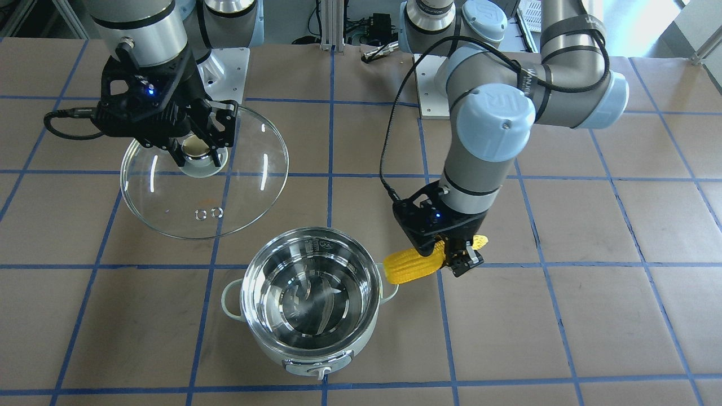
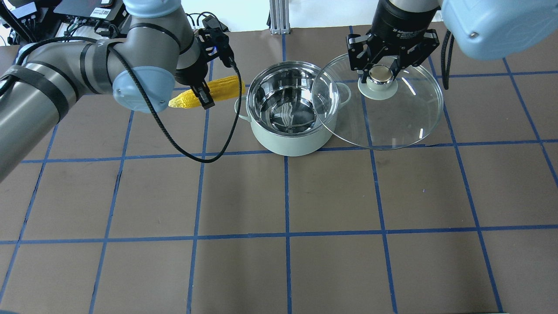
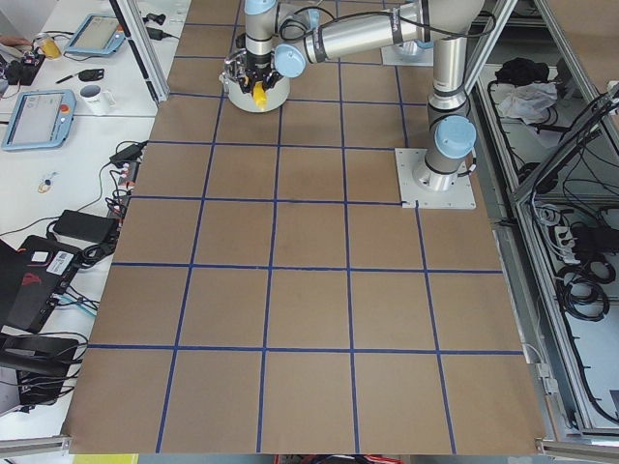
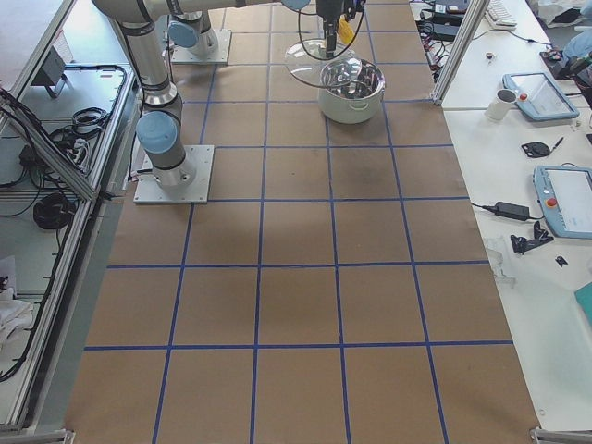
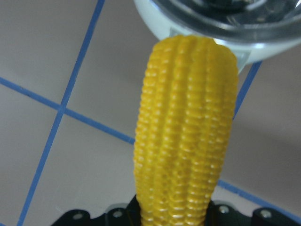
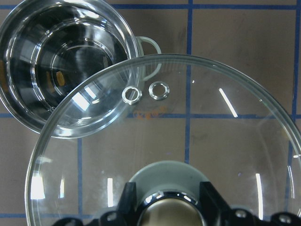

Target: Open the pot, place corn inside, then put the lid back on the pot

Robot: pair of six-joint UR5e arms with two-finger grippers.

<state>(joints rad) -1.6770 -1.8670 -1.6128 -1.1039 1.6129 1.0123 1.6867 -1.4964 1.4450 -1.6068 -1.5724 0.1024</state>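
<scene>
The pale green pot (image 1: 309, 299) (image 2: 287, 107) stands open, its steel inside bare. My left gripper (image 2: 204, 93) (image 1: 454, 256) is shut on the yellow corn (image 2: 209, 91) (image 1: 420, 264) and holds it level in the air beside the pot's handle, blunt end toward the rim. The corn fills the left wrist view (image 5: 186, 136). My right gripper (image 2: 380, 74) (image 1: 200, 148) is shut on the knob of the clear glass lid (image 2: 383, 113) (image 1: 206, 186) and holds it lifted, beside the pot, its edge overlapping the rim in the overhead and right wrist views (image 6: 164, 141).
The table is brown paper with blue tape grid lines (image 2: 285, 235). The arm base plates (image 1: 225, 65) sit at the far edge. Operator desks with tablets and cables (image 4: 555, 185) lie past the table's side.
</scene>
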